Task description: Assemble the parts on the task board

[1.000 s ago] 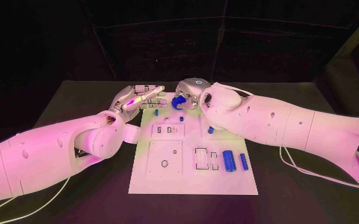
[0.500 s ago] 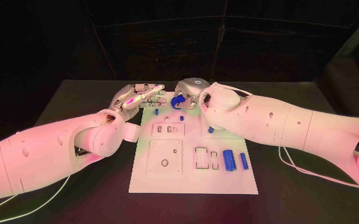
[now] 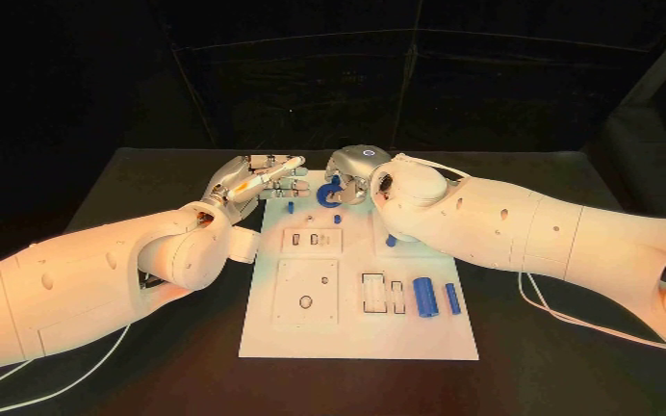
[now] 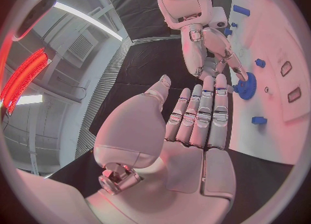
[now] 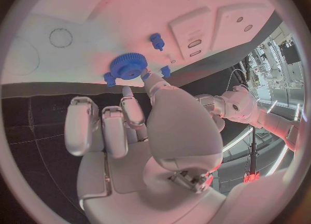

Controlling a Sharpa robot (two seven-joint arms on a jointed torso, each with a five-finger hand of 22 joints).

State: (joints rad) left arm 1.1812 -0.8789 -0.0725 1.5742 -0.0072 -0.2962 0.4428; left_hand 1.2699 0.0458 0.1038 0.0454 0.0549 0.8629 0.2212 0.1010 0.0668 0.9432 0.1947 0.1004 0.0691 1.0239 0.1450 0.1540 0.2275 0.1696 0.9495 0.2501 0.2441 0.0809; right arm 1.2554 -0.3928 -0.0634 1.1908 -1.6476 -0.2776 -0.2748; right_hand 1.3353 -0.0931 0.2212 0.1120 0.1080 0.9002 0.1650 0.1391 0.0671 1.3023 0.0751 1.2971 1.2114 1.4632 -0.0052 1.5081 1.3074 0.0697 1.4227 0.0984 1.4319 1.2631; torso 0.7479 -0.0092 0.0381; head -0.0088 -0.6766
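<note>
Little has shifted from above: the right hand point(image 3: 355, 177) still pinches the blue gear point(image 3: 327, 193) over the task board point(image 3: 354, 329)'s far end. Left wrist: the left hand point(image 4: 194, 123) stays flat, holding nothing. Right wrist: fingertips point(image 5: 153, 78) grip the gear, not yet seated.

The head camera looks down on the task board point(image 3: 358, 329); both wrist cameras sit close behind their fingers, sharing the blue gear point(image 4: 246, 86).

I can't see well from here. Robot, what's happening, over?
Right hand holds round blue toothed gear over white task board. Left hand open alongside. Nothing in the way.
</note>
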